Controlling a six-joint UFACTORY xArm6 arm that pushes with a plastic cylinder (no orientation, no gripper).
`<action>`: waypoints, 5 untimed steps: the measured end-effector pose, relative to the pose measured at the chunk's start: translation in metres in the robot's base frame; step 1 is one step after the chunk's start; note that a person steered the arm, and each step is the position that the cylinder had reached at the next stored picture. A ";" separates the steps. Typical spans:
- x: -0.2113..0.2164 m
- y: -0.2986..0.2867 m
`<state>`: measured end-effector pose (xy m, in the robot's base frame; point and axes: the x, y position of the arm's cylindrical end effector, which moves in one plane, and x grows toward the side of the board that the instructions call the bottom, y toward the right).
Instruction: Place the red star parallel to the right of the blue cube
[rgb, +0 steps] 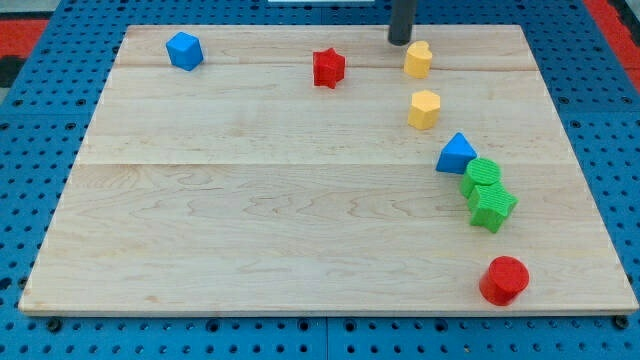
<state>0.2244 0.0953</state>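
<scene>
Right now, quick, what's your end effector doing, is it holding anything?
My tip: a bare rod, nothing to open or close, holding nothing; it sits just left of the upper yellow block, right of the red star.

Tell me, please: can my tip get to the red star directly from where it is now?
Probably yes. My tip is near the view's top, just left of the yellow heart. The red star lies further to the view's left, and no block stands between them.
</scene>
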 end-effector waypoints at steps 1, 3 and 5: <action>0.019 -0.019; 0.060 0.048; 0.055 0.016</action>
<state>0.2797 0.1117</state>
